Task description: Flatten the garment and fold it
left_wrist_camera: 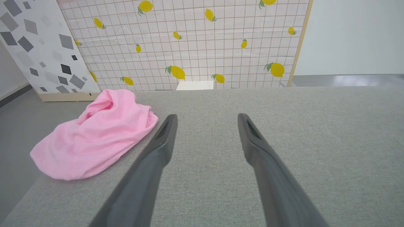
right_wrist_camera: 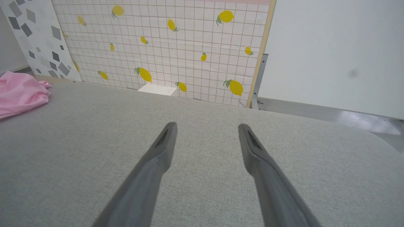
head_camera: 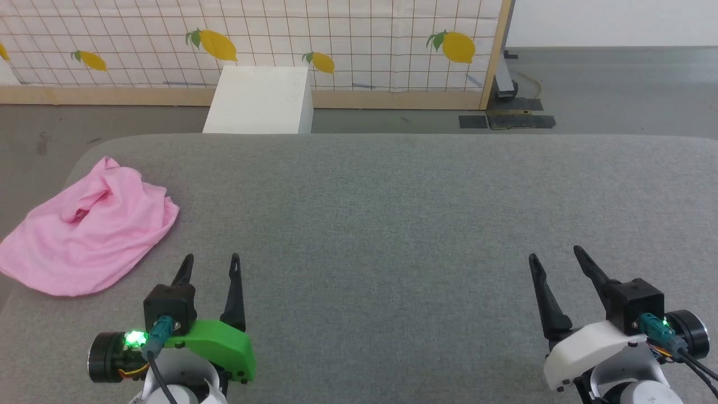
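Looking down from the head: pink shorts [head_camera: 90,230] heaped in a crumpled mound at the far left of the grey table [head_camera: 392,224], seemingly hanging a little past its left edge, not yet spread. Left claw [head_camera: 212,257] raised at the near left, fingers apart, holding nothing, near the heap's right side but not touching it. Right claw [head_camera: 554,252] at the near right, likewise spread and empty, well apart from the cloth. Beyond the table, a white box [head_camera: 258,101] and a lemon-print screen [head_camera: 364,39].

Turning to the left wrist: same claw [left_wrist_camera: 207,116] wide open over bare table, nothing between the fingers. Shorts [left_wrist_camera: 94,138] just left of the left fingertip, near it yet apart.

Turning to the right wrist: claw [right_wrist_camera: 206,125] open and empty too. Shorts [right_wrist_camera: 19,91] off at the far left, a long stretch of bare table between.

Judging the step: the very start, flattening not begun, waistband and hems not to be told apart in the heap. Most likely next: reaching left with the left claw, pinching an edge of the mound and dragging it toward the middle, within reach of both claws. Calls for a shallow, firm pinch on thin cloth, and care near the table edge against pushing the heap off.
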